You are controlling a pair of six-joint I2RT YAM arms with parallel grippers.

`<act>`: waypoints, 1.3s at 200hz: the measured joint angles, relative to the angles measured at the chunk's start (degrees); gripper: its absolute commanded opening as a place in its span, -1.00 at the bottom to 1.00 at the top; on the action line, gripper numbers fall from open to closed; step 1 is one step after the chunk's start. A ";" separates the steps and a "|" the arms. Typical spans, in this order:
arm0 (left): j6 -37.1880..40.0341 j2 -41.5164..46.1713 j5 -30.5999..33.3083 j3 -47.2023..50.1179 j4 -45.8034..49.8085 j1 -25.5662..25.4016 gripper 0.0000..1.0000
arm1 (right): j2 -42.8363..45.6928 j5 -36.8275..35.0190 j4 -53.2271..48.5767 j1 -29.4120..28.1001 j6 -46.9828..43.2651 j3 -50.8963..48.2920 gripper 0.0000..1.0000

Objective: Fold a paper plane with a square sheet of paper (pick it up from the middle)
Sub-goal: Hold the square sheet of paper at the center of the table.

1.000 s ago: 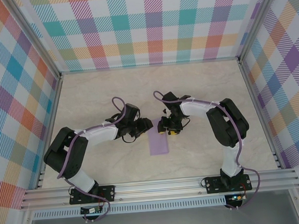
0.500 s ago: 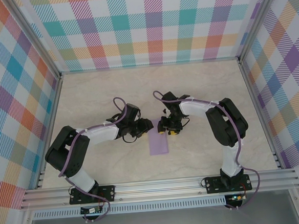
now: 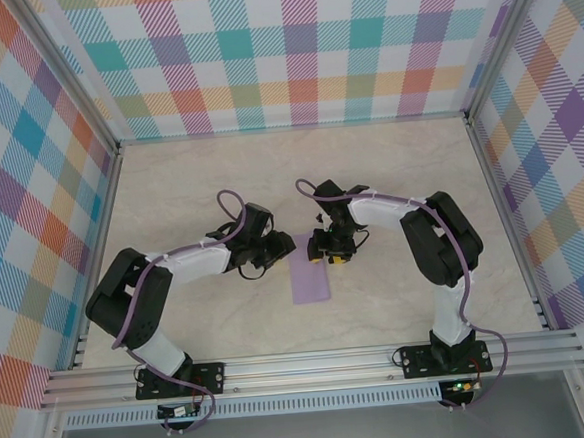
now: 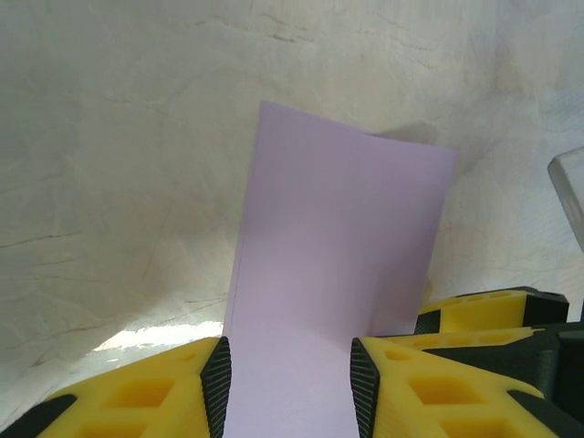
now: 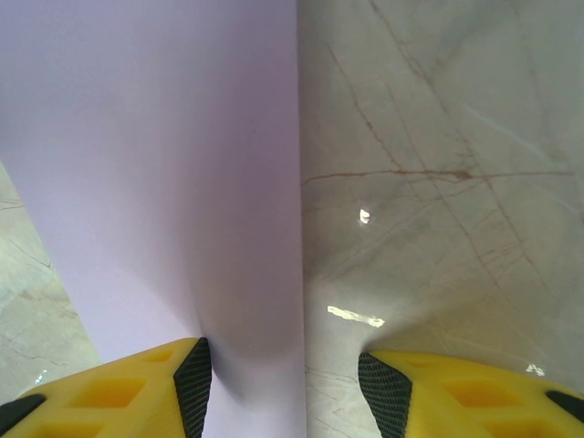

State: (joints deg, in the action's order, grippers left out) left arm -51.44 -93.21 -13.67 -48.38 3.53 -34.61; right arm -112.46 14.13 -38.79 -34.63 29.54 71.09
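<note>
Square sheet of paper lies on the table between the arms, its far end bracketed by left gripper and right gripper, both sets of fingers part-open astride it, no firm hold evident, apparently positioned for creasing.

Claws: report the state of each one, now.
Left claw: open, the paper between its fingers.
Right claw: open, over the paper's edge.

From above, my left pincer and right pincer covered the 12 o'clock end of the square sheet of paper. At each wrist, its near end ran off at 6 o'clock; whether my fingertips touched it was unclear.
</note>
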 measured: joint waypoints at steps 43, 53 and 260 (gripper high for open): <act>-1.11 1.99 2.08 1.16 0.87 0.42 -0.18 | -0.48 -0.02 -0.70 0.00 0.04 0.59 0.07; -1.49 2.45 2.43 1.64 0.90 0.48 -0.19 | -0.70 -0.02 -0.96 0.00 0.09 0.81 0.07; -1.11 -4.59 -8.55 0.72 -6.67 0.24 -0.74 | -2.25 0.02 -3.21 0.00 1.27 2.91 0.10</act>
State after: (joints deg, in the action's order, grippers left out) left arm -52.56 -97.80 -22.22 -47.66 -3.14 -34.37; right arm -114.72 14.15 -42.00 -34.63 30.81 74.00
